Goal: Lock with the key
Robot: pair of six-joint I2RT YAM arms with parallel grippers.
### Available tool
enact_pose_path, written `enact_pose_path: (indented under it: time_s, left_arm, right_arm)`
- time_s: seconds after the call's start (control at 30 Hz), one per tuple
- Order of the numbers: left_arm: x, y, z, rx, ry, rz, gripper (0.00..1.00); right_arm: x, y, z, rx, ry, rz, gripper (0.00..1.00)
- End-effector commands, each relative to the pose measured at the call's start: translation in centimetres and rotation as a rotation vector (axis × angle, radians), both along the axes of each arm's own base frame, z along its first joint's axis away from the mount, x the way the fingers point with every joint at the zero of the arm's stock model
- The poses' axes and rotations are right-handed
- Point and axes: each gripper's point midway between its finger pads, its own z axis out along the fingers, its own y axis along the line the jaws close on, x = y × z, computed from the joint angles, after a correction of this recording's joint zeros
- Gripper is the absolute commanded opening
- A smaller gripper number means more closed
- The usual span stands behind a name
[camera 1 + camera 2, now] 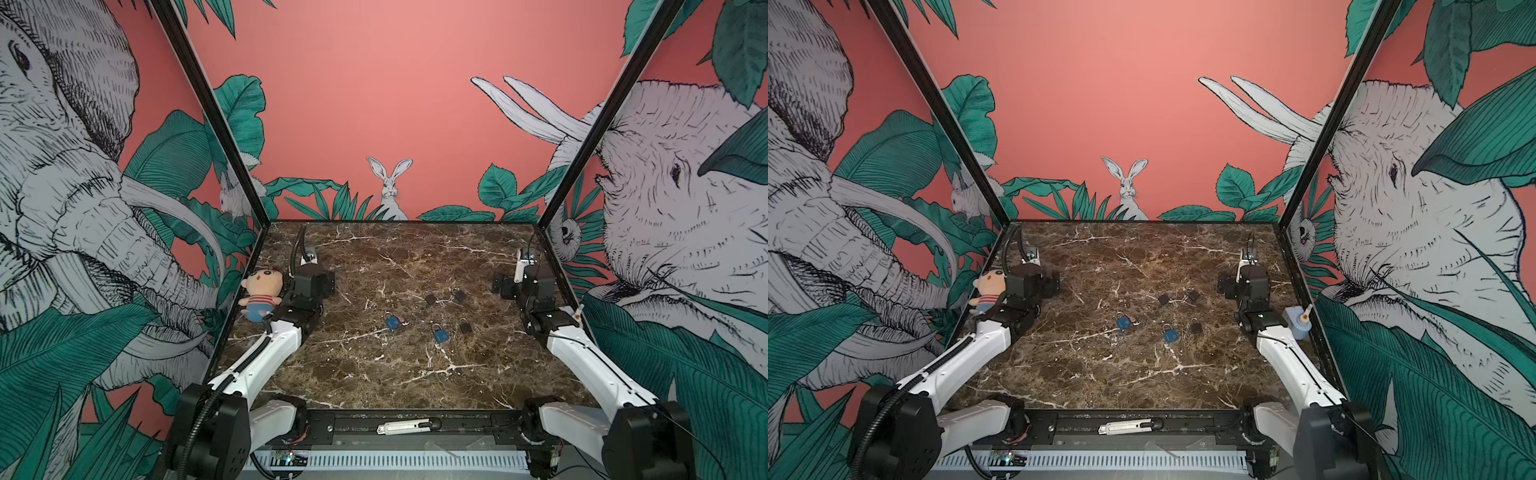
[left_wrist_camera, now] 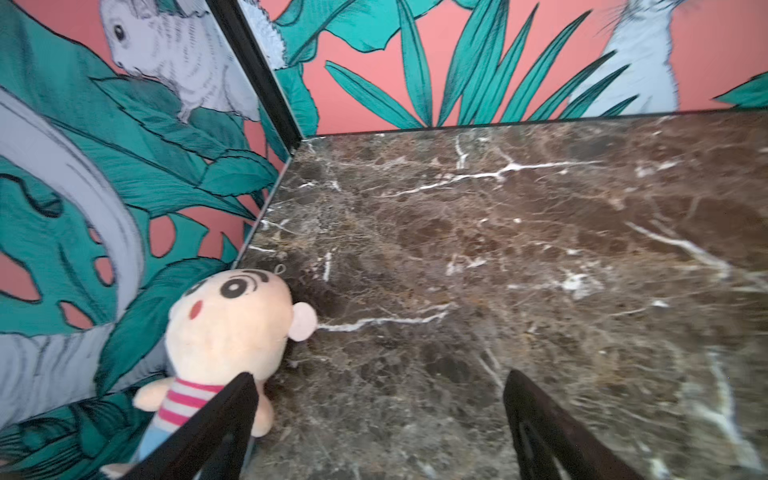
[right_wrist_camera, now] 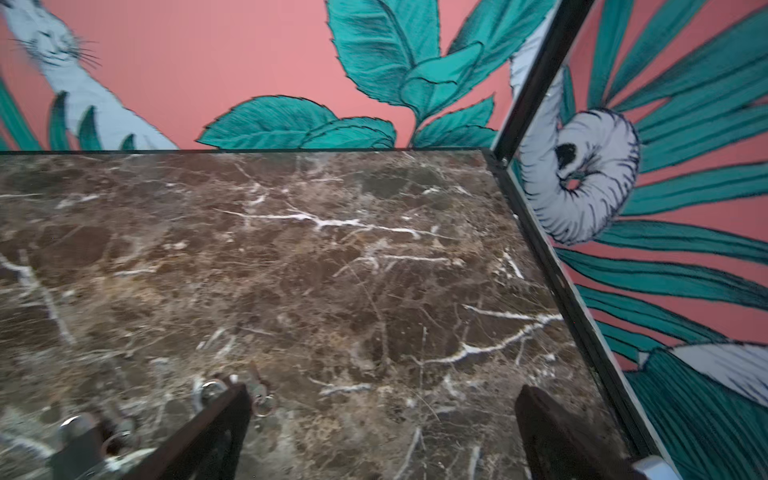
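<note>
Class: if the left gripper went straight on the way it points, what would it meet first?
Most likely the bare brown marble tabletop, though depth is unclear; the open left gripper points past the striped-shirted plush doll beside it.

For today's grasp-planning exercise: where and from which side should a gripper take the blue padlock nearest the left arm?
Probably its body: the blue padlock lies flat on the table, shackle toward the far edge, so come from above and pinch across the body's side edges.

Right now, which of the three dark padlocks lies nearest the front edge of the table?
The dark padlock just right of a blue padlock. The other two dark padlocks lie side by side farther back.
</note>
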Motion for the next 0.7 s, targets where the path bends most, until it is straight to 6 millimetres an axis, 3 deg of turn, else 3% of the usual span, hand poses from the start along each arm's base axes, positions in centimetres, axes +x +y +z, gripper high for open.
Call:
enact_pose_path:
  time_s: [0.0,0.1,0.27,0.5,0.67]
  left_arm:
    - [0.3,1.6,1.3,0.121,-0.076,0.051,0.94]
    - [0.5,2.5,-0.2,0.154,-0.062,0.095,0.95]
    - [0.8,3.3,-3.2,0.207,-0.009,0.087,0.95]
    - [0.7,4.1,-5.6,0.089,-0.062,0.038,0.95]
    - [1.3,4.3,-5.5,0.01,-0.125,-0.003,0.95]
  right_arm:
    - [0.9,-2.1,0.4,-0.039,-0.119,-0.07,0.99]
    - [1.3,-2.6,-2.3,-0.078,-0.085,-0.071,0.99]
    - [1.9,-2.0,-4.9,-0.098,-0.096,-0.028,0.99]
    - [2.0,-1.8,-6.2,-0.091,-0.147,-0.017,0.99]
    - [2.1,-1.4,-7.1,-0.087,-0.163,0.008,0.99]
